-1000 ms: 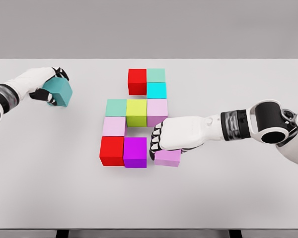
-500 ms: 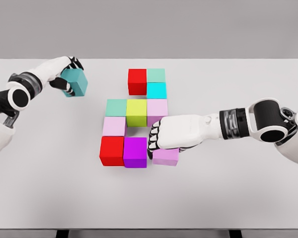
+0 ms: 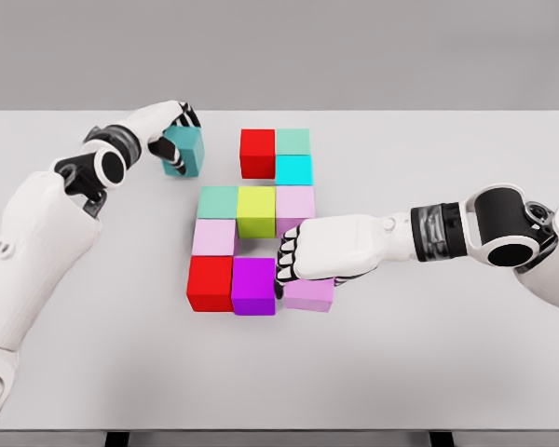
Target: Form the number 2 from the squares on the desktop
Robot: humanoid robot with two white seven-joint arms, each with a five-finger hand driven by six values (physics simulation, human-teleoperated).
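Carried in from the far left, my left hand (image 3: 168, 130) now holds the teal cube (image 3: 185, 153), fingers clamped, above the tabletop (image 3: 429, 354) just left of the red cube (image 3: 257, 153). My right hand (image 3: 312, 251), fingers curled over it, presses the lilac cube (image 3: 309, 294) toward the purple cube (image 3: 253, 286).

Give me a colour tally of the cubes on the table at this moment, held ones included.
Red cubes: 2
Mint green cubes: 2
Light pink cubes: 3
Cyan cube: 1
Yellow-green cube: 1
Purple cube: 1
Teal cube: 1
Total: 11
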